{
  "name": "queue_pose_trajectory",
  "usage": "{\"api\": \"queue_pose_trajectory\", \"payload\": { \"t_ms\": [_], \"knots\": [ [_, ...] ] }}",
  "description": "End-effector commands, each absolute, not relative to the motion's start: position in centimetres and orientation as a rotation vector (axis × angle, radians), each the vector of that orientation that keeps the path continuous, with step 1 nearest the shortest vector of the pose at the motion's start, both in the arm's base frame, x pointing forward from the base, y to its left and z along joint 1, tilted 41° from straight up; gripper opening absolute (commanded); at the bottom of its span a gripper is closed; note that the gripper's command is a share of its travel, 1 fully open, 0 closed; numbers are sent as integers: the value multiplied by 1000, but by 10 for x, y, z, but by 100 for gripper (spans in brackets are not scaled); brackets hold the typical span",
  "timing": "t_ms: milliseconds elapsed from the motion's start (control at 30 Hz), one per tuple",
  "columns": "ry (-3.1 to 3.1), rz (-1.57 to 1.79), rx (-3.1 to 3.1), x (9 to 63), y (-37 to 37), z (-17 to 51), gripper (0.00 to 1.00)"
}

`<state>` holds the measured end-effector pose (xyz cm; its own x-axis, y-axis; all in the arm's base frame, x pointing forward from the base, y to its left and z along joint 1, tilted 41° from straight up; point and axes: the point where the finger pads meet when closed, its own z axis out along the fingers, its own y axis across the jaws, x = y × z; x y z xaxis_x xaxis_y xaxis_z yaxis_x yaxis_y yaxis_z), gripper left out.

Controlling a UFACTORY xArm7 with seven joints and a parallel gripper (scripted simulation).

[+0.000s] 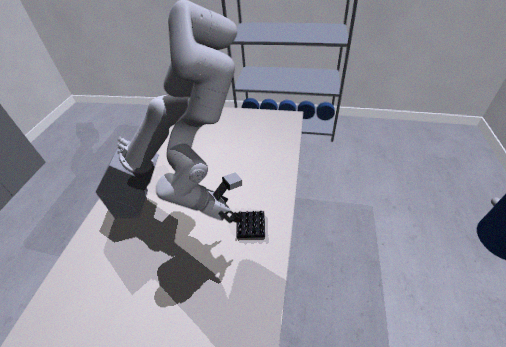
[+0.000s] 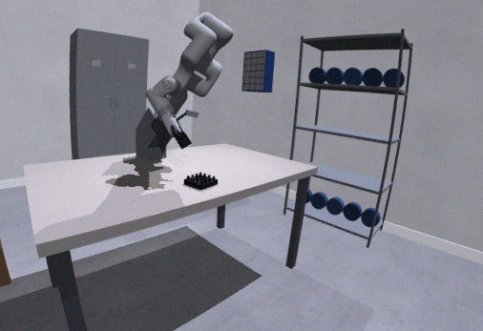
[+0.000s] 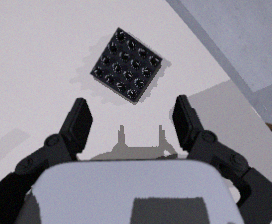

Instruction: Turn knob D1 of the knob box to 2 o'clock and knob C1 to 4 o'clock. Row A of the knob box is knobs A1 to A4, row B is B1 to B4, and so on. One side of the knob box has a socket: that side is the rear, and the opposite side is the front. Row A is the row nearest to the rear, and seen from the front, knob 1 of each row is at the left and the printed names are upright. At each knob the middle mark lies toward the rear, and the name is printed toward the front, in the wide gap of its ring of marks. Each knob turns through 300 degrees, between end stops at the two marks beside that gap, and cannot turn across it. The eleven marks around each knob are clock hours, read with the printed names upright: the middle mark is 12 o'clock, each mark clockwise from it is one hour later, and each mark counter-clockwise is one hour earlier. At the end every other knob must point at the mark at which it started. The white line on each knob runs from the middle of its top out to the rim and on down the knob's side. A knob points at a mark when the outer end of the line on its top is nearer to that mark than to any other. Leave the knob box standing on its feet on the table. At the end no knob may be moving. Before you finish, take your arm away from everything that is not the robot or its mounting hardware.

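Pincer point(image 3: 132, 122) spread wide and empty, above the table point(image 3: 32, 60), short of the knob box point(image 3: 127, 65).

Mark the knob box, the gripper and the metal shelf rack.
Black square knob box point(image 3: 127, 65), wrist view, middle of its top.
Dark open gripper point(image 3: 133, 119), wrist view, midway between fingertips.
Grey metal shelf rack point(image 2: 402, 97), exterior view, front right post.

One knob box point(image 3: 127, 65) with sixteen knobs, one table point(image 2: 86, 207), one shelf rack point(image 2: 300, 112), ten blue cylinders.
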<state>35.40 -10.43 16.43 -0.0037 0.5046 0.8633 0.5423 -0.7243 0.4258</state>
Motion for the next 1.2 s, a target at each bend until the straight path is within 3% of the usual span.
{"api": "queue_pose_trajectory", "payload": {
  "t_ms": [0,1167],
  "knots": [
    [-1066,-1780,-2326,366,-97,161,100],
    [-449,-1187,-2800,431,-44,135,100]
  ]
}}
